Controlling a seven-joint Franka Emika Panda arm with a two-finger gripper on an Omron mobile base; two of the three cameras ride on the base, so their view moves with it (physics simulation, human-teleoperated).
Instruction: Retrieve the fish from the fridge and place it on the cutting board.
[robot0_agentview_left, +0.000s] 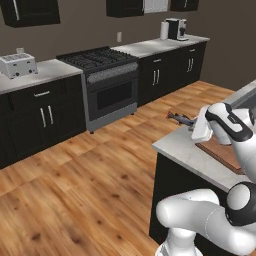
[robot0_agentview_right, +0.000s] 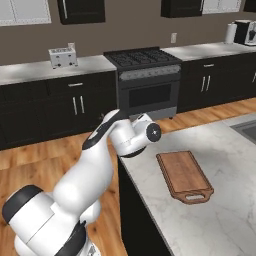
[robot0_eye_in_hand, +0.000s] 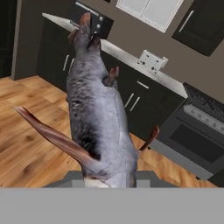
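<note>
i am seeing the gripper (robot0_eye_in_hand: 109, 178) clamped together on the fish (robot0_eye_in_hand: 98, 118), which is filling the middle of the hand view and extending away from the finger tips, grey-bodied with reddish-brown fins. in the left base view the fish (robot0_agentview_left: 181, 119) is projecting as a small dark shape from the far end of the white hand, out past the far left edge of the island counter (robot0_agentview_left: 185, 150) and above the wooden floor (robot0_agentview_left: 75, 180). the cutting board (robot0_agentview_right: 184, 175) is lying flat on the island counter, to the right of the arm's wrist in the right base view, with its handle slot at the near end; in the left base view the cutting board (robot0_agentview_left: 222, 152) is sitting just behind the hand, partly covered by the arm. the fish is not touching the board. beyond the floor, i am seeing the stove (robot0_agentview_right: 147, 82) standing against the far wall between black cabinets (robot0_agentview_right: 55, 107), a toaster (robot0_agentview_right: 62, 57) resting on the far counter to its left, and a coffee machine (robot0_agentview_left: 176, 28) standing on the far counter to its right.
</note>
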